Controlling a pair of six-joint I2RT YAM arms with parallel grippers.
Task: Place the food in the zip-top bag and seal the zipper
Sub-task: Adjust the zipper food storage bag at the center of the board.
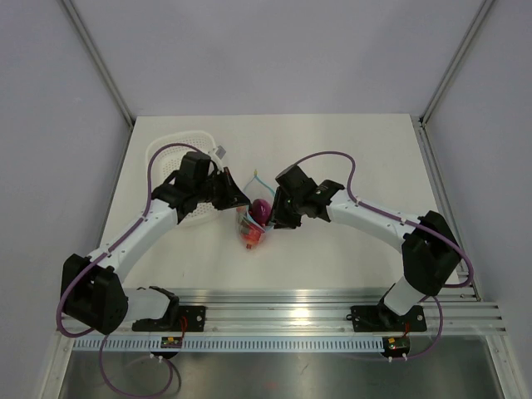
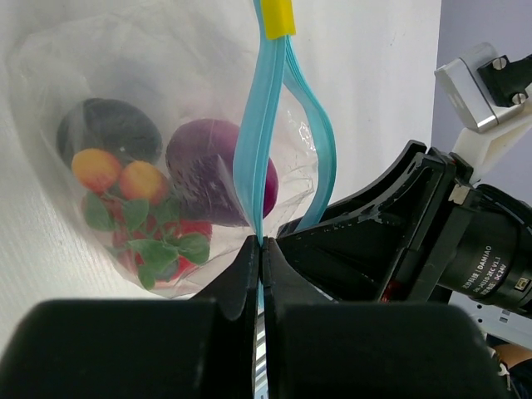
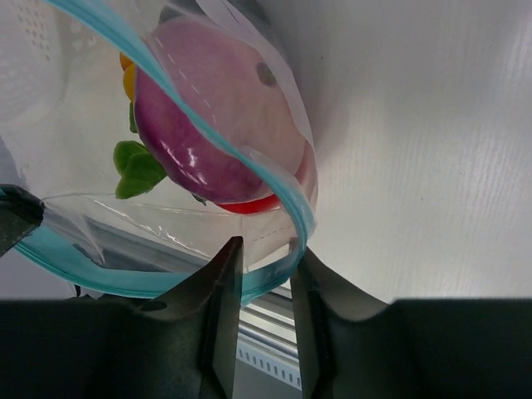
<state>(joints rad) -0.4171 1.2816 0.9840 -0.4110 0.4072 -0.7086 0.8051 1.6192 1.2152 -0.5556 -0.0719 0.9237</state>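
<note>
The zip-top bag [image 1: 249,231] is held up between my two grippers at the table's middle. It holds the pink roundish piece [image 2: 218,170], the red piece [image 2: 193,229], the green leafy piece [image 2: 158,249] and a few orange and dark pieces. My left gripper [image 2: 259,243] is shut on the light blue zipper [image 2: 253,141], below a yellow slider [image 2: 278,17]. My right gripper [image 3: 266,249] is open, its jaws a little apart around the bag's mouth edge and the zipper [image 3: 249,162]. The pink piece [image 3: 216,116], red piece [image 3: 258,204] and green piece [image 3: 137,166] show behind it.
A white perforated basket [image 1: 179,150] lies at the back left, just behind my left gripper [image 1: 235,199]. My right gripper [image 1: 278,218] is close to the bag's other side. An aluminium rail [image 1: 332,303] runs along the near table edge.
</note>
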